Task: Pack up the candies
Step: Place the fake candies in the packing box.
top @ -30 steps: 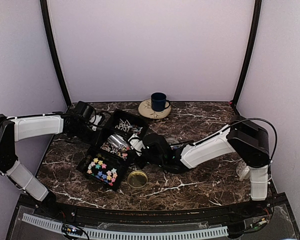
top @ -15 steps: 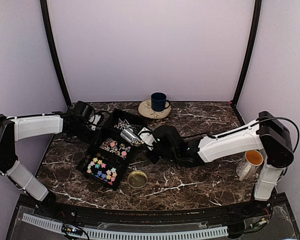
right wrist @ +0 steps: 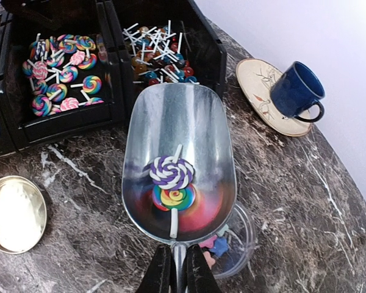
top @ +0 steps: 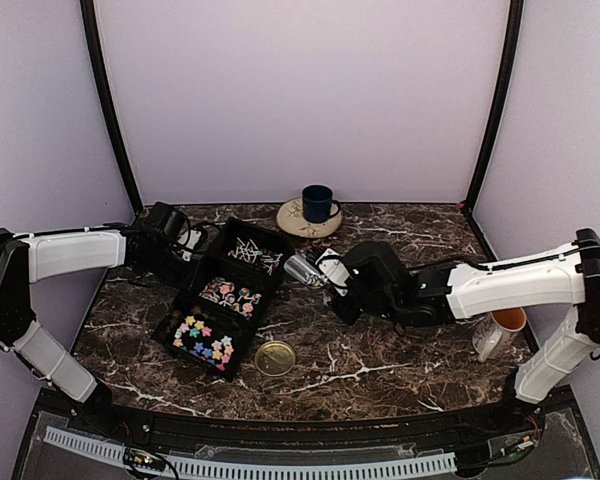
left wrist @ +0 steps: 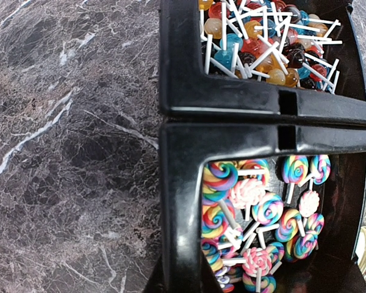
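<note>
The black tray (top: 183, 298) holds candies in three parts: pastel stars (top: 205, 338), swirl lollipops (left wrist: 250, 210) and small ball lollipops (left wrist: 262, 36). My left gripper (top: 188, 254) is shut on the tray's left rim (left wrist: 183, 201), with only its dark tips showing at the bottom of the left wrist view. My right gripper (right wrist: 177, 268) is shut on the handle of a metal scoop (right wrist: 180, 131). In the scoop lie a purple-white lollipop (right wrist: 170, 171) and a rainbow one (right wrist: 174, 196). It hangs just right of the tray, over a small clear jar (right wrist: 239, 243) with a few star candies inside.
A gold lid (top: 275, 357) lies in front of the tray. At the back stands a blue cup (top: 317, 202) on a saucer (top: 293, 222). A white mug (top: 500, 330) stands near the right edge, beside the right arm.
The right arm has carried the scoop to the right, from over the tray's middle part to beside the tray. The left arm has not moved.
</note>
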